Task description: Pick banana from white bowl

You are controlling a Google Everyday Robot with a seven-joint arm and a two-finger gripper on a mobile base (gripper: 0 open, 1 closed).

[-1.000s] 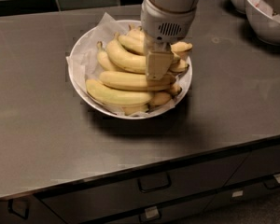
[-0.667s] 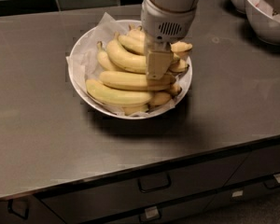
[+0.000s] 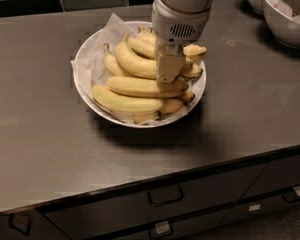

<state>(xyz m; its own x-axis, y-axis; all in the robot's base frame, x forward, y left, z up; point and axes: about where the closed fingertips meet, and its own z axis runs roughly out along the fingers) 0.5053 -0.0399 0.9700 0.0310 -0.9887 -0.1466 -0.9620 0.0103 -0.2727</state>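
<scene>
Camera view: gripper (image 3: 169, 70) low at the banana (image 3: 132, 59) in the bowl (image 3: 202, 91), grip unclear. Looks soft, light; take its thick middle gently.

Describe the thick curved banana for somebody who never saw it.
On the counter stands a wide white bowl of bananas, the gripper down on the pile. The banana lies just left of the gripper: plump and strongly curved, unlike the two long ones in front.

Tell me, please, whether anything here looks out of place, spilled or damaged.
Nothing stands out. The bananas sit piled inside the white bowl, its paper liner poking over the back-left rim. The gripper is low over the pile's right side, beside the plump curved banana.
</scene>
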